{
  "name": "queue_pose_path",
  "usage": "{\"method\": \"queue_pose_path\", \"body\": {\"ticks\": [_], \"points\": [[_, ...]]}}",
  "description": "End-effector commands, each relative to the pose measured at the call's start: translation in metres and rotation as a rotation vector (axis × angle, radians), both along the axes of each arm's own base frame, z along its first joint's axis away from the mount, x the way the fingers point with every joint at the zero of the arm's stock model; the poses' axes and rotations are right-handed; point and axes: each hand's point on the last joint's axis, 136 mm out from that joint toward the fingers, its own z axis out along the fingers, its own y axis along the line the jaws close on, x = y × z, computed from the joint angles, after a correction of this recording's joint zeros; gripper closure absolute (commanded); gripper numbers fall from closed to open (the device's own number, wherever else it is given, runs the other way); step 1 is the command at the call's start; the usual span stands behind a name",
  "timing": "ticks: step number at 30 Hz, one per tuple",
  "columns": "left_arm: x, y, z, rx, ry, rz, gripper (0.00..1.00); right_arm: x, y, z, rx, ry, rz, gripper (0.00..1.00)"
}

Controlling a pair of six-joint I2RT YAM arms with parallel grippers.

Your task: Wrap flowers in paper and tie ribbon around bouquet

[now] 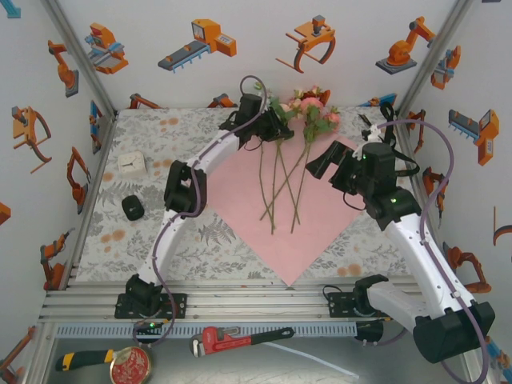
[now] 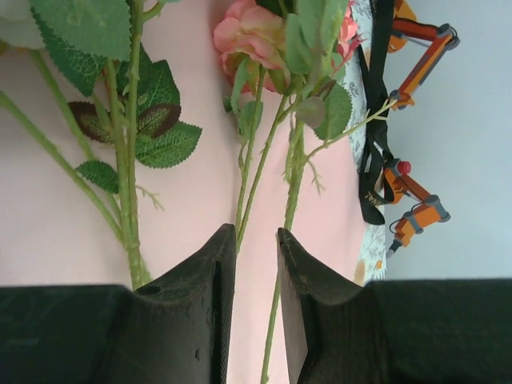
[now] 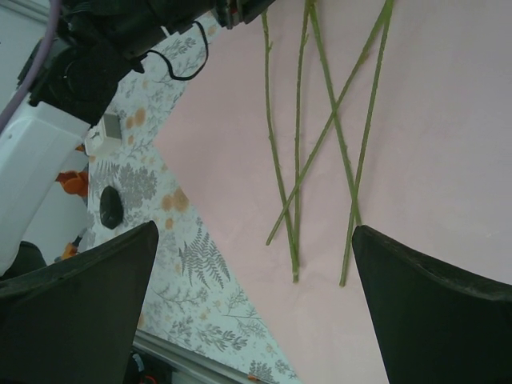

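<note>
The paper (image 1: 240,192) lies flat on the table, pink side up, set as a diamond. The flowers (image 1: 308,108) lie on it, blooms at the back and long green stems (image 3: 294,160) fanning toward the near side. My left gripper (image 2: 256,234) hovers low over the stems just below the blooms (image 2: 250,32). Its jaws stand a little apart, and a thin stem (image 2: 270,344) runs loose along the gap. My right gripper (image 3: 254,232) hangs wide open to the right of the stems, holding nothing. The black ribbon (image 2: 370,160) lies at the paper's far right edge.
A small white box (image 1: 132,164) and a black object (image 1: 132,208) sit on the floral cover at the left. A red pipe wrench (image 1: 232,340), a yellow-handled tool (image 1: 84,360) and a round red tin (image 1: 130,368) lie in front of the arm bases. Printed walls close three sides.
</note>
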Motion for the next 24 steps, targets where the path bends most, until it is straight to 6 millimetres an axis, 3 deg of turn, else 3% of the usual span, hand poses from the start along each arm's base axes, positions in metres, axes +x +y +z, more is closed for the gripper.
{"method": "queue_pose_path", "body": {"ticks": [1,4,7,11,13,18,21,24], "points": [[-0.019,0.025,0.097,0.008,-0.112,-0.014,0.69,-0.010,-0.019,-0.025,-0.043,0.097,-0.101,0.02],[-0.042,0.065,0.111,0.073,-0.120,0.046,0.68,-0.024,-0.037,-0.051,-0.055,0.207,-0.208,0.02],[-0.077,0.118,0.118,0.095,-0.096,0.158,0.63,-0.040,-0.040,-0.079,-0.058,0.310,-0.224,0.02],[-0.137,0.197,0.089,0.166,0.056,0.349,0.59,-0.067,-0.041,-0.130,-0.041,0.503,-0.252,0.02],[-0.167,0.223,0.066,0.168,0.173,0.419,0.57,-0.078,-0.037,-0.153,-0.012,0.569,-0.252,0.03],[-0.232,0.243,0.002,0.141,0.468,0.474,0.57,-0.104,-0.034,-0.199,0.014,0.680,-0.247,0.04],[-0.255,0.239,-0.020,0.152,0.539,0.432,0.55,-0.116,-0.029,-0.225,0.064,0.721,-0.239,0.09],[-0.270,0.235,-0.031,0.155,0.589,0.390,0.46,-0.121,-0.023,-0.238,0.102,0.753,-0.229,0.15]]}}
